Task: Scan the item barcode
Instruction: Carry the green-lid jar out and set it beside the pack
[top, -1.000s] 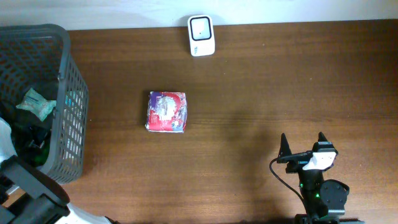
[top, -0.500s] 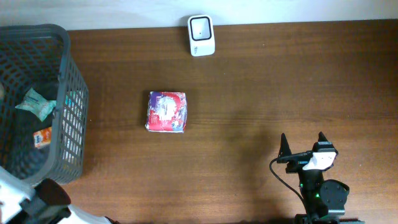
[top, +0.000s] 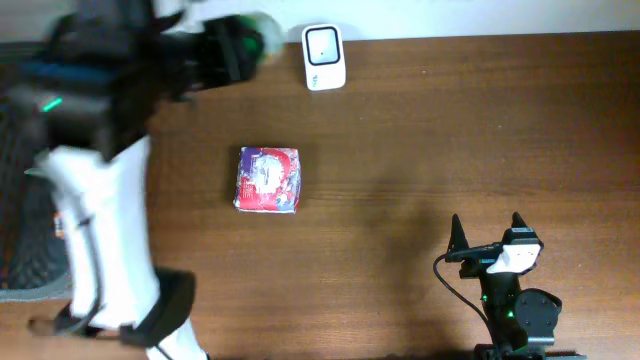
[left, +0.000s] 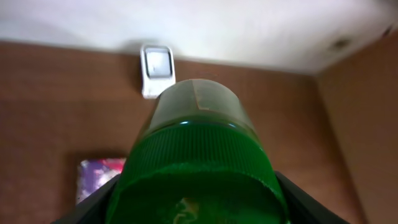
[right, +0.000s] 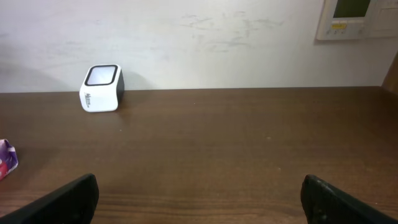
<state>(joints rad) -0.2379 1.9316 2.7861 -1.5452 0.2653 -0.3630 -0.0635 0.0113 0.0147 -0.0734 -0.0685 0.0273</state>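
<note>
Bottle (left: 196, 143) is out of the basket (top: 20, 265) now, clamped in my left fingers (left: 87, 211) and swung up near the scanner (top: 324, 57), so scanning's next. Right gripper (top: 490, 232) hangs wide open, empty.

- The left arm (top: 95, 230) rises from the lower left of the overhead frame to the upper left. Its white link runs up the picture and its dark wrist is blurred.
- The left end effector (top: 238, 42) is at the top of the frame, pointing right, its jaws clamped on either side of a green container (left: 198, 168).
- The right arm (top: 515, 310) sits folded at the lower right.
- The right end effector (top: 487, 232) points toward the top of the frame, jaws spread wide with nothing between them. Its fingers (right: 71, 199) show only in the bottom corners of the right wrist view.
</note>
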